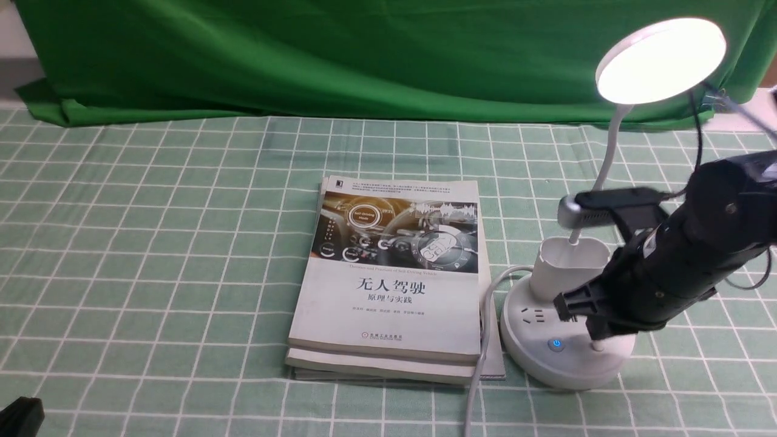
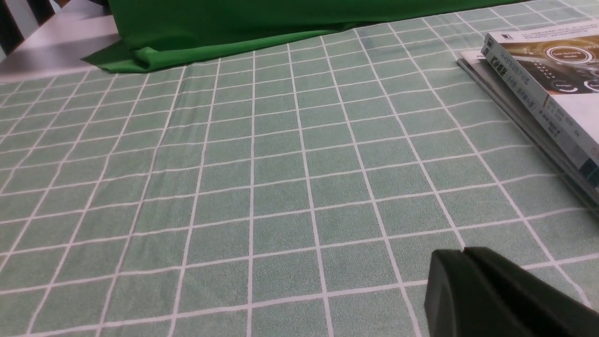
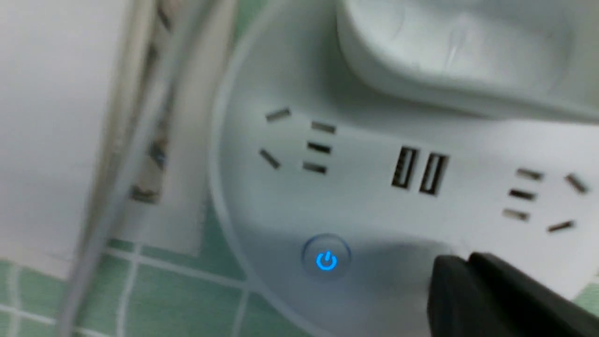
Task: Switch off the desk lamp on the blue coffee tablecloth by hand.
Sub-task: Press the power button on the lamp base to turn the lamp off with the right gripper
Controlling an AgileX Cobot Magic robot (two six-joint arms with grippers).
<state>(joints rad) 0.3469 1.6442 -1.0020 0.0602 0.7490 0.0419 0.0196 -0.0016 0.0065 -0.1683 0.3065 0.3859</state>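
The white desk lamp stands on the blue coffee tablecloth (image 1: 152,243) at the right, and its round head (image 1: 661,59) glows brightly. On its round base (image 1: 534,358) a blue power button (image 1: 556,344) is lit. The hand, my right gripper (image 1: 598,338), is shut and empty, and it comes down from the right over the front of the base. In the right wrist view its tips (image 3: 461,263) sit just beside the blue button (image 3: 326,260); I cannot tell whether they touch the base. My left gripper (image 2: 463,252) is shut, raised over the cloth at the near left corner (image 1: 21,416).
A stack of books (image 1: 394,273) lies just left of the lamp base. The lamp's grey cable (image 1: 482,358) runs between them to the front edge. The white cup holder (image 1: 567,267) rises behind the gripper. A dark green backdrop (image 1: 303,54) hangs at the back.
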